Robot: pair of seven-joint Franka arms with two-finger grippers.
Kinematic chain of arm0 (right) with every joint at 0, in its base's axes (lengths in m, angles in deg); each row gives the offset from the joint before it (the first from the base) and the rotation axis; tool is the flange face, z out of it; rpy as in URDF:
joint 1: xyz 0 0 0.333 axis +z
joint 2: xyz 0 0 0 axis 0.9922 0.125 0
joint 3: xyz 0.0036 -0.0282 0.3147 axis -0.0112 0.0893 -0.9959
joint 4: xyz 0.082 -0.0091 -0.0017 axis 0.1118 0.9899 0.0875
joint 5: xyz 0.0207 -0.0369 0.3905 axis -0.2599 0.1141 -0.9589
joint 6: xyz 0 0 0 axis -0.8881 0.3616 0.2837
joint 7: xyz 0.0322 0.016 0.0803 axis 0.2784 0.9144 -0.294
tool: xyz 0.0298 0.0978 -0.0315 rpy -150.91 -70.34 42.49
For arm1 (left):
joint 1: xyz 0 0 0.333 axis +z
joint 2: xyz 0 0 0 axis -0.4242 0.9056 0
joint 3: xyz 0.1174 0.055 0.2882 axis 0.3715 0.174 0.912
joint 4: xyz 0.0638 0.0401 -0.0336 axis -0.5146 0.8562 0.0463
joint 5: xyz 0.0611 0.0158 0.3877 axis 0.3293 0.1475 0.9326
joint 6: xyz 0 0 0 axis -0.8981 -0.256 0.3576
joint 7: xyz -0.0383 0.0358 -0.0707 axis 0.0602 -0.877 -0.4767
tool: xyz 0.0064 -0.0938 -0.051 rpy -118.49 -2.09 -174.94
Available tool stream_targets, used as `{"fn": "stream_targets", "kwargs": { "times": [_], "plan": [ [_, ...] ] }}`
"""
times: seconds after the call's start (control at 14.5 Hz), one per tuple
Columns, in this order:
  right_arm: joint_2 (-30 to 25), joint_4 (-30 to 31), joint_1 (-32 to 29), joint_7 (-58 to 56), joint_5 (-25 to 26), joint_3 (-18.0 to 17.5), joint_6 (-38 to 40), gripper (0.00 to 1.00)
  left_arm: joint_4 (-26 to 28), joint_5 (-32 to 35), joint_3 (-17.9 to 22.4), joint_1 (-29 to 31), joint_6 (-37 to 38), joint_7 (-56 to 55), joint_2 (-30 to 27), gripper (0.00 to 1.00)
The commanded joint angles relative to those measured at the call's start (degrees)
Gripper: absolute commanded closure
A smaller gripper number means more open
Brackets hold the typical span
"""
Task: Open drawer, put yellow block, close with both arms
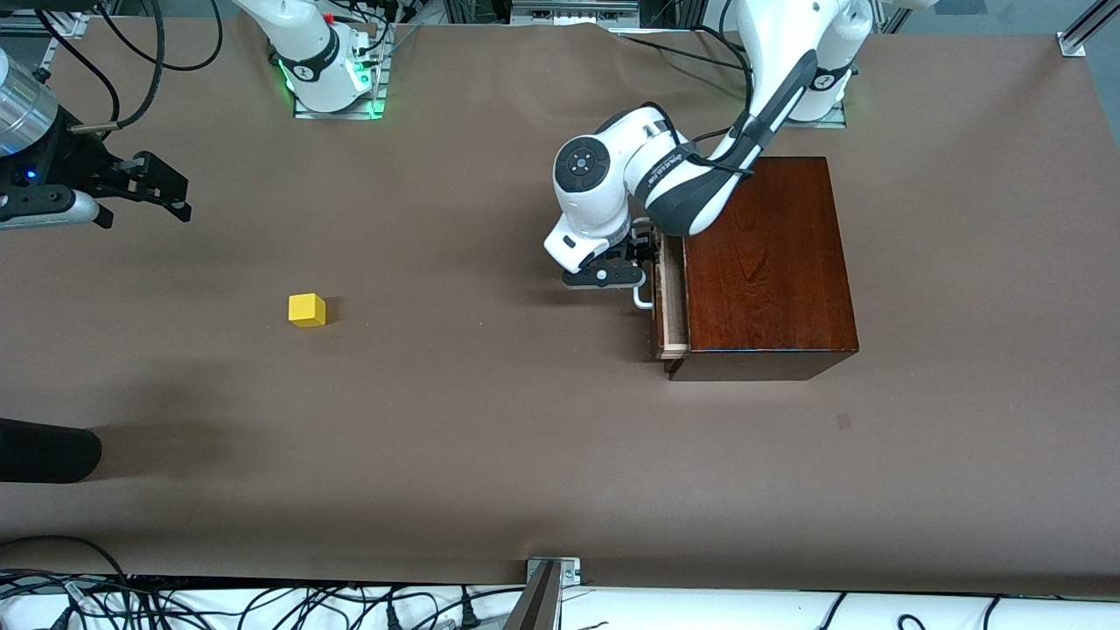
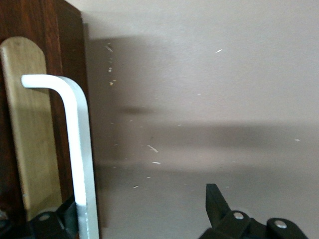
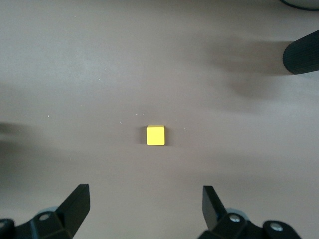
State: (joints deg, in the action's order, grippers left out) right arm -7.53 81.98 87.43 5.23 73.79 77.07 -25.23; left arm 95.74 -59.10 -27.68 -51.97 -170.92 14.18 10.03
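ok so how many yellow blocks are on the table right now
1. The yellow block sits on the bare brown table toward the right arm's end, apart from the wooden box. The drawer is partly open, so a strip of its inside shows.

The bench [image 1: 490, 455] carries a plain brown covering. A black cylindrical object [image 1: 44, 450] enters at the frame's lower left edge. Loose black cables [image 1: 262, 608] on white material run along the bottom edge.

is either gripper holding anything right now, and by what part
Neither grips anything. The left gripper straddles the drawer's white handle with fingers open; the right gripper hangs open above the yellow block.
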Motion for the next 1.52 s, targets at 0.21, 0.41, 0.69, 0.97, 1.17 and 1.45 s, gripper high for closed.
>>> {"fn": "stream_targets", "kwargs": {
  "times": [0.21, 0.41, 0.69, 0.97, 1.17, 1.45],
  "plan": [
    [0.26, -1.39, -0.3, 0.07, -1.14, -0.29, 0.43, 0.0, -8.44, -1.09, -0.86, -3.27, -1.8, -2.84, 5.47, 0.0],
    [0.34, -1.39, -0.3, 0.07, -1.14, -0.11, 0.34, 0.0, -8.88, -1.09, -0.86, -3.27, -1.8, -2.76, 5.47, 0.0],
    [0.34, -1.39, -0.3, 0.07, -1.14, -0.11, 0.34, 0.0, -8.97, -1.0, -0.95, -3.36, -1.71, -2.67, 4.86, 0.0],
    [0.34, -1.39, -0.3, 0.16, -1.14, -0.2, 0.34, 0.0, -10.9, -1.97, -1.12, -3.19, 2.31, -2.14, 2.14, 0.0],
    [0.34, -1.48, -0.3, 0.16, -1.14, -0.2, 0.25, 0.0, -16.6, -2.06, -2.61, -2.75, 12.06, -1.79, 0.47, 0.0],
    [0.34, -1.48, -0.3, 0.07, -1.05, -0.2, 0.25, 0.0, -26.27, -3.37, -2.88, -1.09, 24.54, -0.48, -1.46, 0.0]
  ]
}}
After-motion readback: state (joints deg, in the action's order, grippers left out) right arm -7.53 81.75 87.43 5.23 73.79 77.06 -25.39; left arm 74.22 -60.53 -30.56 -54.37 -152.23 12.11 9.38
